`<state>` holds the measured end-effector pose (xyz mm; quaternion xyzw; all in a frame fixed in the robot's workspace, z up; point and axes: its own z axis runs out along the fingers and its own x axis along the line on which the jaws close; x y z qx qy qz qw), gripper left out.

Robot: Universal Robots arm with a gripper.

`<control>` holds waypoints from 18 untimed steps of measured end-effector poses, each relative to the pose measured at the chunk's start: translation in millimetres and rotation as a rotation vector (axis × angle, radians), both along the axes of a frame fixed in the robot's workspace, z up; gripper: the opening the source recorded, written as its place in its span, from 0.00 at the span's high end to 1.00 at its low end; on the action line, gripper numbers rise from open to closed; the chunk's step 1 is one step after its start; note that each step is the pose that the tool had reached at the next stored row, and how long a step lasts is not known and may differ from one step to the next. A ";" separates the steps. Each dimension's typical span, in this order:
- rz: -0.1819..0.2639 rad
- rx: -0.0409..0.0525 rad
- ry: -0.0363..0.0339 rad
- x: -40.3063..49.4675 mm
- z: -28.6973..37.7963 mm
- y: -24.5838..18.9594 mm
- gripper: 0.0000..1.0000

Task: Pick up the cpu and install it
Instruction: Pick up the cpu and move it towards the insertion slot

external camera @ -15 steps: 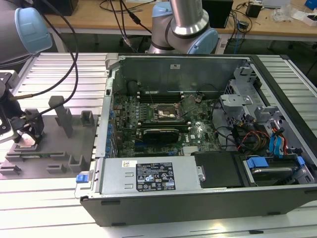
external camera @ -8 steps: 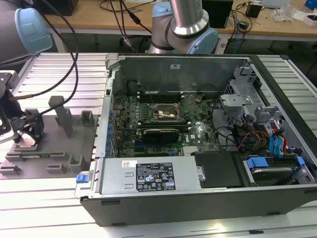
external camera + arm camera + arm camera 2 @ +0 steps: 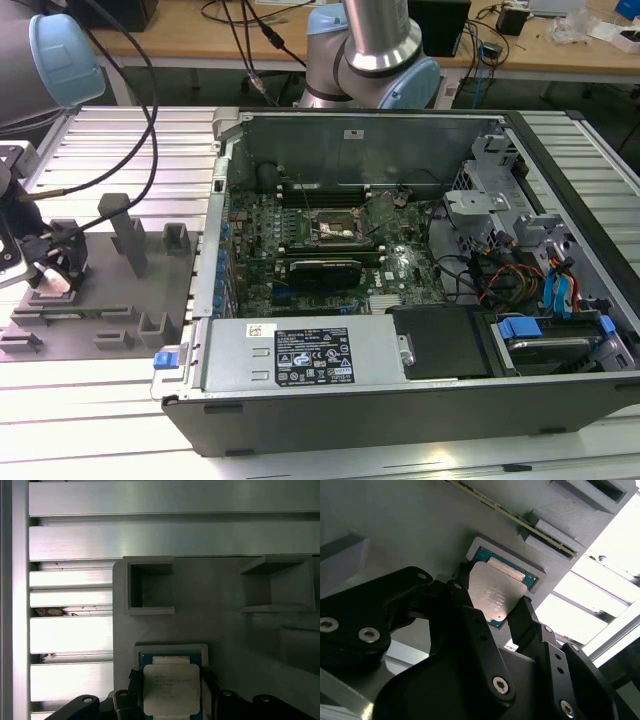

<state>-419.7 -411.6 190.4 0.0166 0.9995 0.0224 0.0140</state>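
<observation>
Exterior view: the gripper (image 3: 45,268) stands low over the grey moulded tray (image 3: 125,300), well apart from the motherboard socket (image 3: 334,228), so installation is not yet done. Second wrist view: the cpu (image 3: 495,592) lies in its tray recess, the jaws seemingly clenched on its opposite edges. First wrist view: the cpu sits there too, not visibly lifted.

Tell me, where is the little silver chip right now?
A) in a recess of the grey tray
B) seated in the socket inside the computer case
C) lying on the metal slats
A: the cpu sits in a square recess of the grey tray, with the gripper right at it.
</observation>
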 end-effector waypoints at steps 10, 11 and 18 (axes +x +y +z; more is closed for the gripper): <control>0.000 -0.0001 0.0002 0.0 8.5 0.1 0.45; 0.000 -0.0001 0.0002 0.0 8.5 0.1 0.45; 0.000 -0.0004 0.0007 -0.1 9.9 0.1 0.45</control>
